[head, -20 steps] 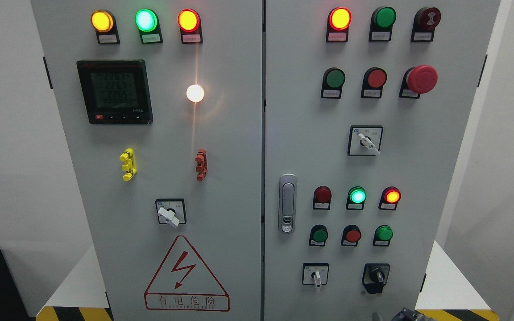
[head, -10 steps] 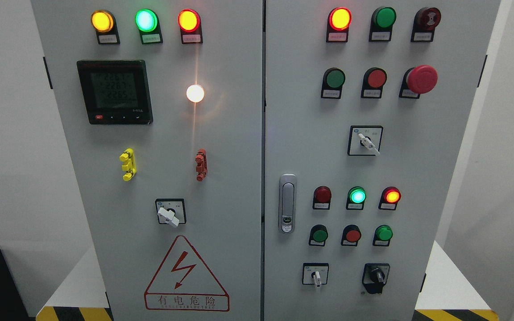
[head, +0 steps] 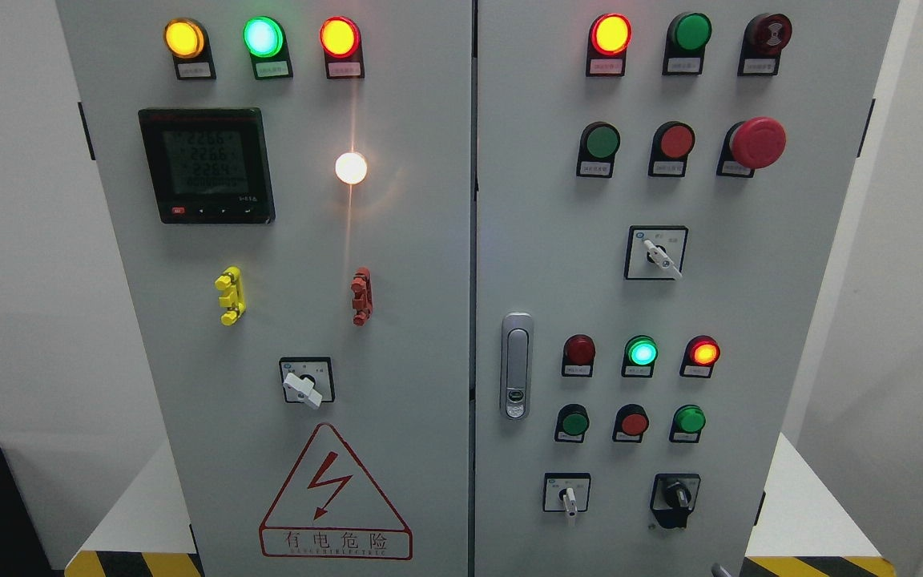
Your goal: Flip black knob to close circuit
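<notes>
Head view shows the black knob [head: 676, 497] at the lower right of the grey cabinet's right door [head: 558, 240], untouched. The grey hand part seen one second ago at the bottom edge is gone; only a tiny sliver [head: 719, 570] remains, so I cannot tell the hand's state.

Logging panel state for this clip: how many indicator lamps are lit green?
2. One is the green lamp in the middle of the left door's top row. The other green lamp sits between two red ones on the right door's lower section. None seems hidden.
</notes>
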`<control>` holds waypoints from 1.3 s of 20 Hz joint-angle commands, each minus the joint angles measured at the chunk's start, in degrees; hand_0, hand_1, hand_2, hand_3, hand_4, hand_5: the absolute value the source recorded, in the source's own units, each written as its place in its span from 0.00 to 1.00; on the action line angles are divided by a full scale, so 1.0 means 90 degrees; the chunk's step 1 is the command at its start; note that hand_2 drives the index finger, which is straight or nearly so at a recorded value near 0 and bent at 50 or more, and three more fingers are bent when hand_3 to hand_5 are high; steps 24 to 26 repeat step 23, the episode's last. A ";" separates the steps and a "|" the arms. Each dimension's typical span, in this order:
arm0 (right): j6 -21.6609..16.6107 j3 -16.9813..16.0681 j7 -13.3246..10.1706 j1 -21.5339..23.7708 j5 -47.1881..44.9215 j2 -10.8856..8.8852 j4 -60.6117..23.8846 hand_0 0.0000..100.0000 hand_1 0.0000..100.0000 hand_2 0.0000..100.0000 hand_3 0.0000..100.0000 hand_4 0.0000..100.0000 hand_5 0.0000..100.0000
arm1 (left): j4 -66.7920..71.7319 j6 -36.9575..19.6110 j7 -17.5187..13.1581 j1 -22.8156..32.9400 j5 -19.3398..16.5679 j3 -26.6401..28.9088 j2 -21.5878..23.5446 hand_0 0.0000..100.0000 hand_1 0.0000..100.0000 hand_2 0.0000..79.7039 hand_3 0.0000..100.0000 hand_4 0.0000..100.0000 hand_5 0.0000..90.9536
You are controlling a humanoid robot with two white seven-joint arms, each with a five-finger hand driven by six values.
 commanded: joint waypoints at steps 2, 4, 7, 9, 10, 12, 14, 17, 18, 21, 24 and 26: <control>-0.0047 0.0059 0.0086 0.0157 -0.0347 -0.0028 -0.0277 0.00 0.00 0.00 0.02 0.00 0.00 | 0.0008 -0.0005 0.0000 0.0000 0.0000 0.0003 0.0000 0.12 0.56 0.00 0.00 0.00 0.00; -0.0125 0.0059 0.0096 0.0157 -0.0347 -0.0038 -0.0277 0.00 0.00 0.00 0.01 0.00 0.00 | -0.0002 -0.0005 0.0000 0.0000 0.0000 0.0003 0.0000 0.12 0.56 0.00 0.00 0.00 0.00; -0.0126 0.0059 0.0096 0.0157 -0.0357 -0.0028 -0.0277 0.00 0.00 0.00 0.01 0.00 0.00 | 0.0008 -0.0005 0.0000 0.0000 0.0000 0.0003 0.0000 0.12 0.56 0.00 0.00 0.00 0.00; -0.0135 0.0059 0.0096 0.0157 -0.0357 -0.0038 -0.0267 0.00 0.00 0.00 0.01 0.00 0.00 | -0.0002 -0.0005 0.0000 0.0000 0.0000 0.0003 0.0000 0.12 0.56 0.00 0.00 0.00 0.00; -0.0135 0.0049 0.0096 0.0157 -0.0357 -0.0028 -0.0267 0.00 0.00 0.00 0.01 0.00 0.00 | -0.0002 -0.0005 0.0000 0.0000 0.0000 0.0003 0.0000 0.12 0.56 0.00 0.00 0.00 0.00; -0.0135 0.0049 0.0096 0.0157 -0.0357 -0.0038 -0.0258 0.00 0.00 0.00 0.02 0.00 0.00 | -0.0002 -0.0005 0.0000 0.0000 0.0000 0.0003 0.0000 0.12 0.56 0.00 0.00 0.00 0.00; -0.0135 0.0049 0.0096 0.0157 -0.0357 -0.0038 -0.0258 0.00 0.00 0.00 0.03 0.00 0.00 | -0.0002 -0.0005 0.0000 0.0000 0.0000 0.0003 0.0000 0.12 0.56 0.00 0.00 0.00 0.00; -0.0165 0.0049 0.0086 0.0255 -0.0357 -0.0047 -0.0277 0.00 0.00 0.00 0.05 0.00 0.00 | -0.0002 -0.0005 0.0000 0.0000 0.0000 0.0003 0.0000 0.12 0.56 0.00 0.00 0.00 0.00; -0.0232 0.0039 0.0086 0.0274 -0.0357 -0.0047 -0.0277 0.00 0.00 0.00 0.06 0.00 0.00 | 0.0008 -0.0005 0.0000 0.0000 0.0000 -0.0006 0.0000 0.12 0.56 0.00 0.00 0.00 0.00; -0.0301 0.0039 0.0086 0.0294 -0.0357 -0.0047 -0.0267 0.00 0.00 0.02 0.07 0.00 0.00 | 0.0008 -0.0005 0.0000 0.0000 0.0000 0.0003 0.0000 0.12 0.56 0.00 0.00 0.00 0.00; -0.0301 0.0039 0.0086 0.0304 -0.0357 -0.0047 -0.0267 0.00 0.00 0.02 0.08 0.00 0.00 | 0.0008 -0.0005 0.0000 0.0000 0.0000 -0.0006 0.0000 0.12 0.56 0.00 0.00 0.00 0.00; -0.0301 0.0039 0.0086 0.0304 -0.0357 -0.0047 -0.0267 0.00 0.00 0.02 0.08 0.00 0.00 | 0.0008 -0.0005 0.0000 0.0000 0.0000 -0.0006 0.0000 0.12 0.56 0.00 0.00 0.00 0.00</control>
